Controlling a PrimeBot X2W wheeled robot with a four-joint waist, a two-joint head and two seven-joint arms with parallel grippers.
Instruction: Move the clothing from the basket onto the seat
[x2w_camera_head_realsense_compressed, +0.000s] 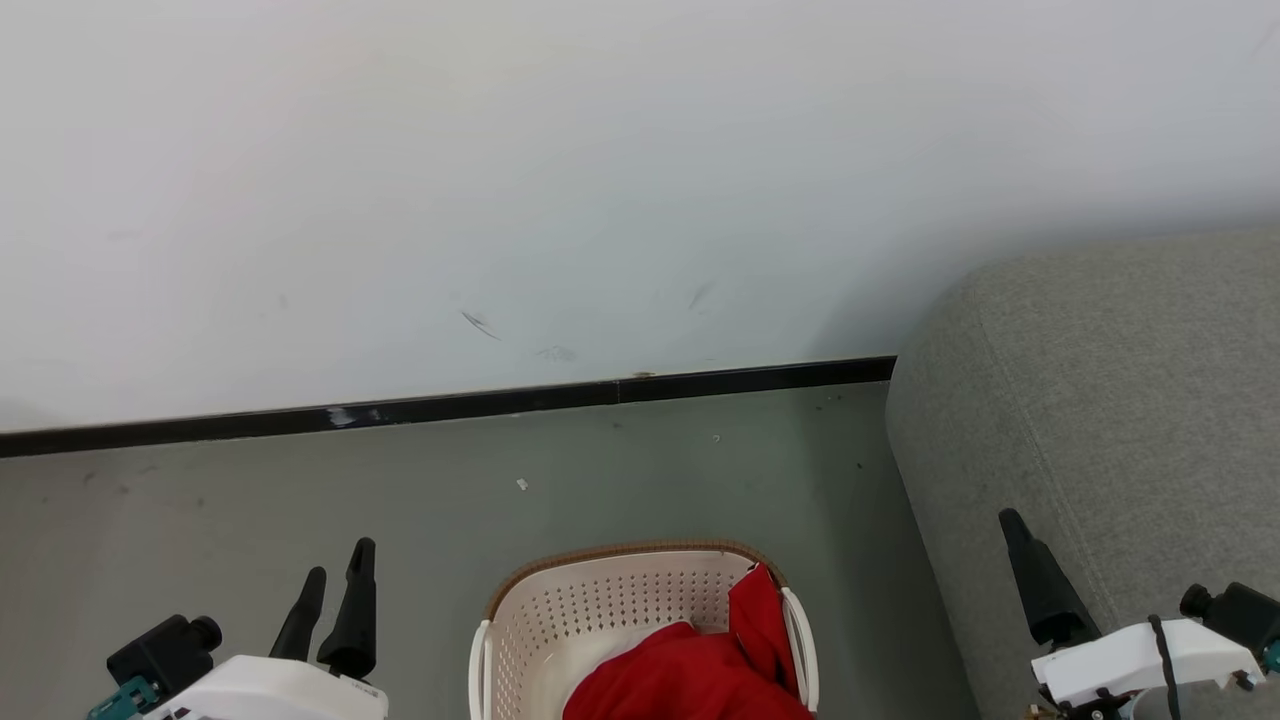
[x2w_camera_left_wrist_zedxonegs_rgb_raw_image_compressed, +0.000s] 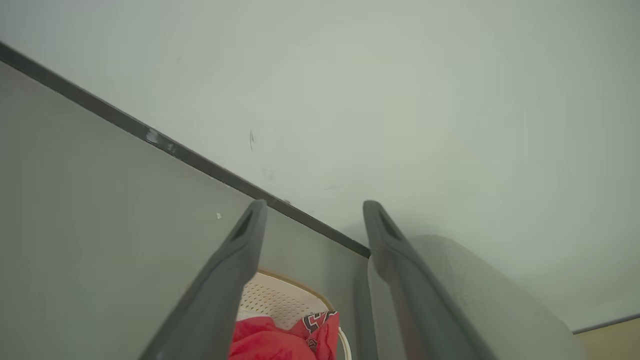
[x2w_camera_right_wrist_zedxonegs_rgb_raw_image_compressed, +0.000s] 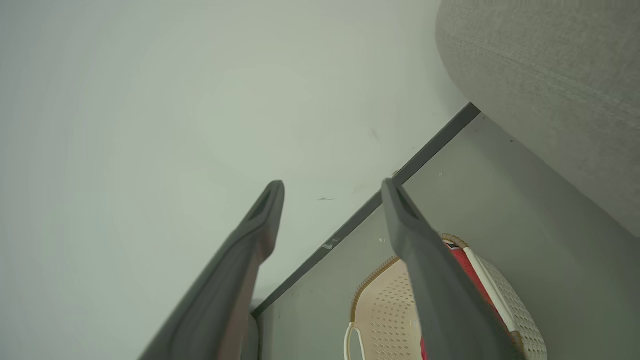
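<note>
the clothing (x2w_camera_head_realsense_compressed: 690, 675) sits bunched in the basket (x2w_camera_head_realsense_compressed: 600, 600) on the floor (x2w_camera_head_realsense_compressed: 250, 500), left of the grey seat (x2w_camera_head_realsense_compressed: 1100, 400), apparently none moved yet; left gripper (x2w_camera_head_realsense_compressed: 340, 560) and right gripper (x2w_camera_right_wrist_zedxonegs_rgb_raw_image_compressed: 332, 184) spread wide, holding nothing.

The basket (x2w_camera_head_realsense_compressed: 620, 598) and the clothing (x2w_camera_head_realsense_compressed: 700, 675) are cut off by the head view's bottom edge
</note>
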